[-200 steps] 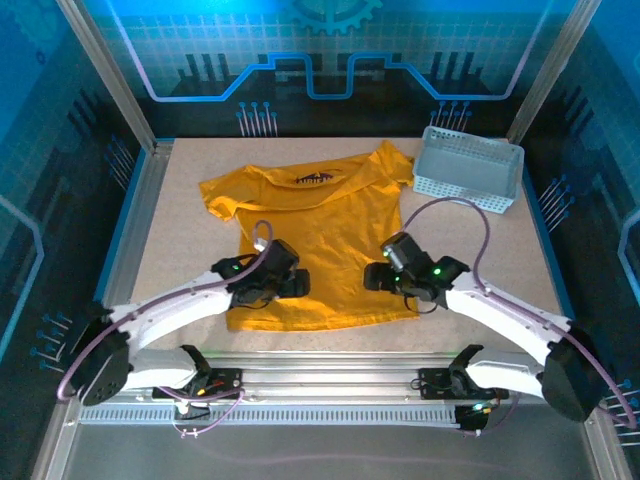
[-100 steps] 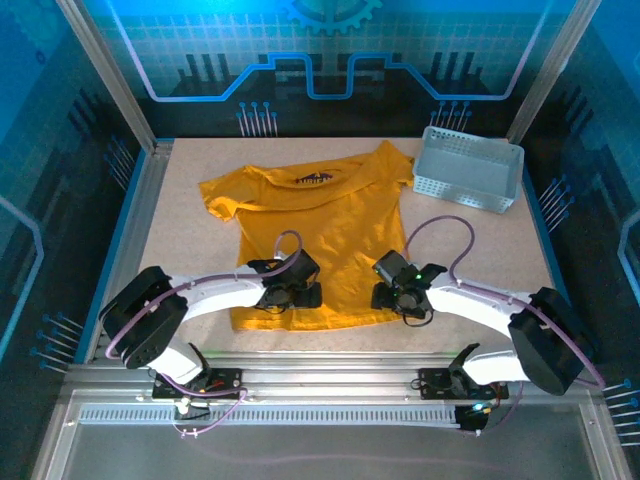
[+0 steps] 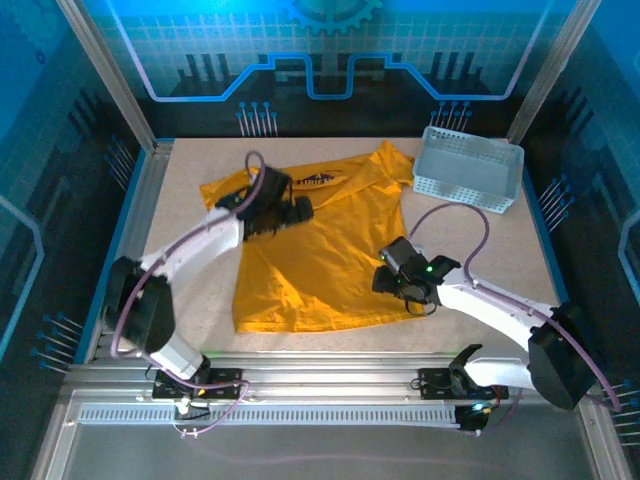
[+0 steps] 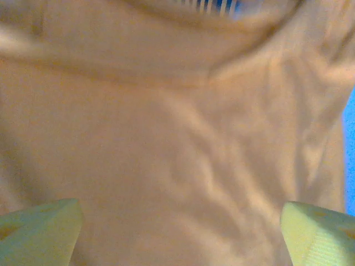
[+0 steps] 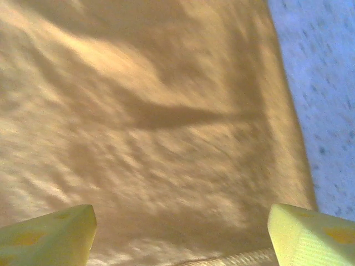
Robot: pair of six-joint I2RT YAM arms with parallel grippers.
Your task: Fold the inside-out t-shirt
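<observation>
Left claw (image 3: 295, 212) wide open over far collar of t-shirt (image 3: 320, 262), right claw (image 3: 383, 283) wide open above near-right hem. Judged best: drop straight, pinch edges fully, lift both evenly.

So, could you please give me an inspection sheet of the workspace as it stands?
Surface: beige table, no spills seen.
Job's things: yellow shirt spread flat mid-table, collar at the far end.
Clutter: grey basket in the far right corner, beside a sleeve.
Grippers: left gripper open over the collar area; right gripper open over the shirt's right edge.
Cables: purple loop on the left arm, another on the right.
Surroundings: metal frame, blue printed walls.
</observation>
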